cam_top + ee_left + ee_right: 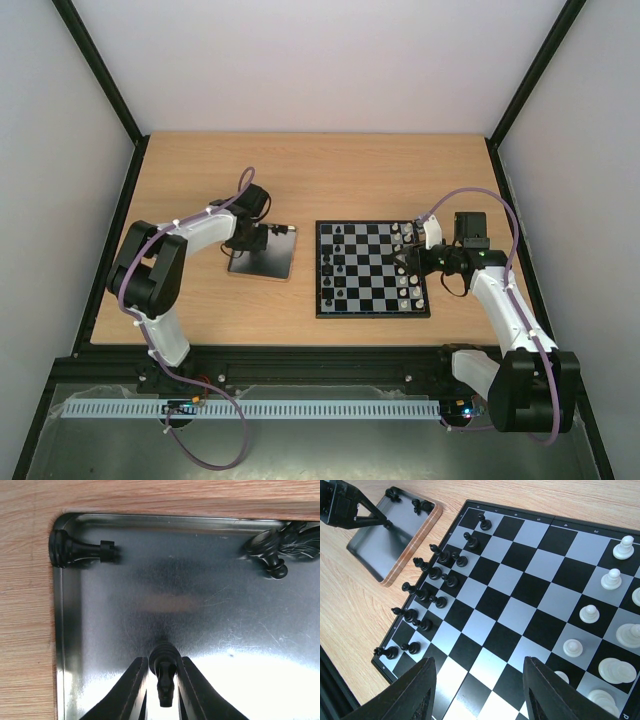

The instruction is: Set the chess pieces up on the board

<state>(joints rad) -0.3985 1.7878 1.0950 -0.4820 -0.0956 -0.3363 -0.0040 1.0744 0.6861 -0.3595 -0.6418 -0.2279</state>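
My left gripper (163, 662) is down in the metal tray (210, 610), and its jaws are closed on the ringed base of a black chess piece (165, 672). More black pieces lie in the tray's far left corner (80, 552) and far right corner (272, 550). In the top view this gripper (262, 243) is over the tray (270, 266). Several black pieces (435, 572) stand in the two left files of the board (520, 580). My right gripper (480, 665) is open and empty above the board's near squares, at the board's right side in the top view (405, 262).
White pieces (612, 580) stand on the board's right files, which also show in the top view (408, 270). The tray (375, 540) lies left of the board (372, 300) on the wooden table (200, 180). Dark frame posts and grey walls surround the table.
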